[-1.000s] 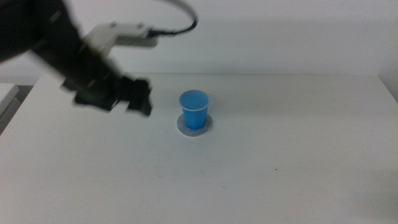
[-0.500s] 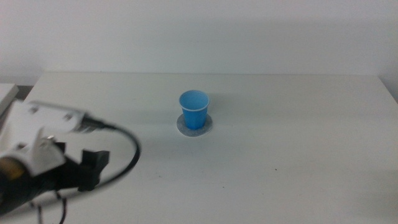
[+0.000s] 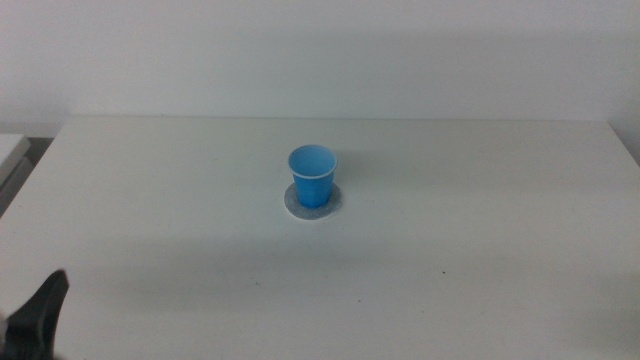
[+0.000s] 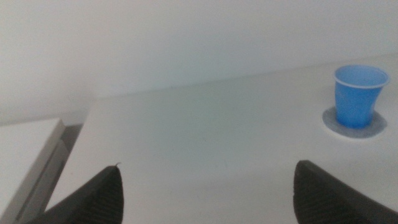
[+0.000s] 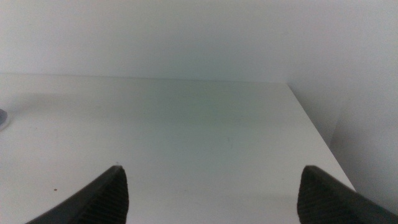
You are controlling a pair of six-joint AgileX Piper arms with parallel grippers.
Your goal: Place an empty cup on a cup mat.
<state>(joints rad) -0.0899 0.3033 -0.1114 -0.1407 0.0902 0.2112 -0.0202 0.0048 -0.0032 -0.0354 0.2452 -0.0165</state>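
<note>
The bright blue cup (image 3: 312, 176) stands upright and empty on the grey cup mat (image 3: 312, 202) in the middle of the table. Both also show in the left wrist view, the cup (image 4: 359, 95) on the mat (image 4: 354, 127). My left gripper (image 4: 208, 186) is open and empty, far from the cup at the table's near left corner; one dark jaw tip shows in the middle view (image 3: 38, 312). My right gripper (image 5: 210, 190) is open and empty over the right side of the table. An edge of the mat (image 5: 2, 118) shows in the right wrist view.
The white table (image 3: 480, 250) has a small dark speck (image 3: 445, 272) at the near right. A pale surface (image 4: 25, 149) stands beside the table's left edge. A white wall runs behind the table.
My left arm has drawn back from beside the cup toward the near left corner and nearly out of the middle view. The cup and mat have not moved.
</note>
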